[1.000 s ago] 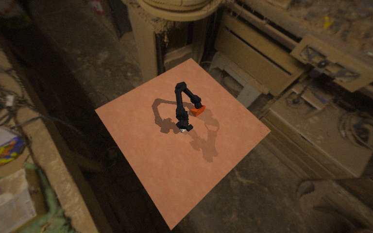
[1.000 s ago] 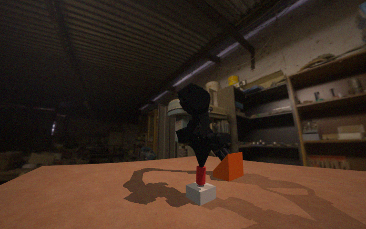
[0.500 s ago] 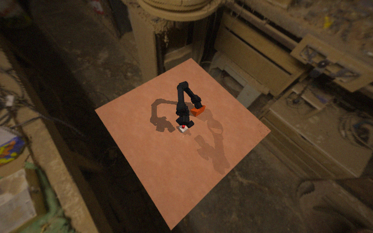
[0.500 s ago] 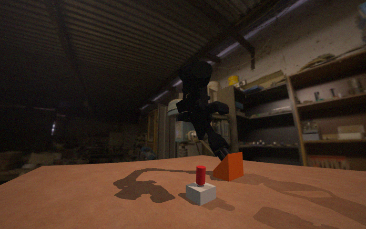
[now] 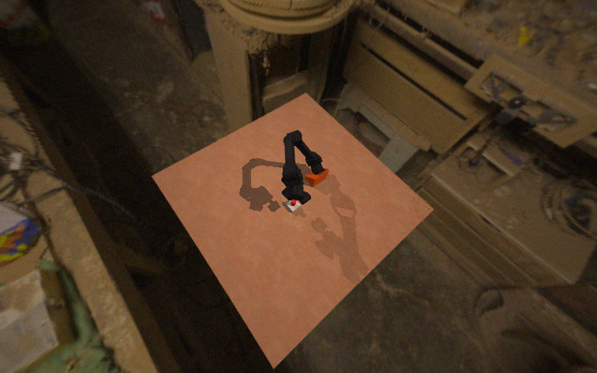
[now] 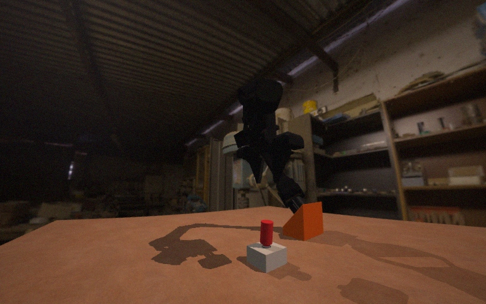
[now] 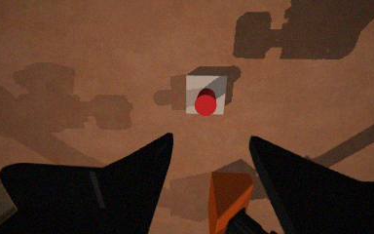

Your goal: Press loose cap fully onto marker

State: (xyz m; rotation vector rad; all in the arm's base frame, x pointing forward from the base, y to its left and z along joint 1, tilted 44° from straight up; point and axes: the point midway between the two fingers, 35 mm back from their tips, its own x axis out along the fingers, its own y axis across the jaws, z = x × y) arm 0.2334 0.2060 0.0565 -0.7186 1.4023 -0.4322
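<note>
The red cap sits on the marker, which stands upright in the white holder block; only a thin dark sliver of the marker's barrel shows between the cap's lower edge and the block's top face, so by the look of it the cap is pressed fully home, though a click cannot be judged from these views. In the wrist view the cap is a red disc over the block, lying at about 12 o'clock from the gripper, well apart from it. The block's socket holds nothing but the marker. The gripper hangs high above the table with its jaws spread wide and nothing between them. At about 1 o'clock from the block in the exterior view stands the orange wedge-shaped base from which the arm rises. The step in hand seems to be the last one, moving the arm away. The next move calls only for carrying the gripper further off without sweeping back across the cap, which a side knock could tilt or loosen.
</note>
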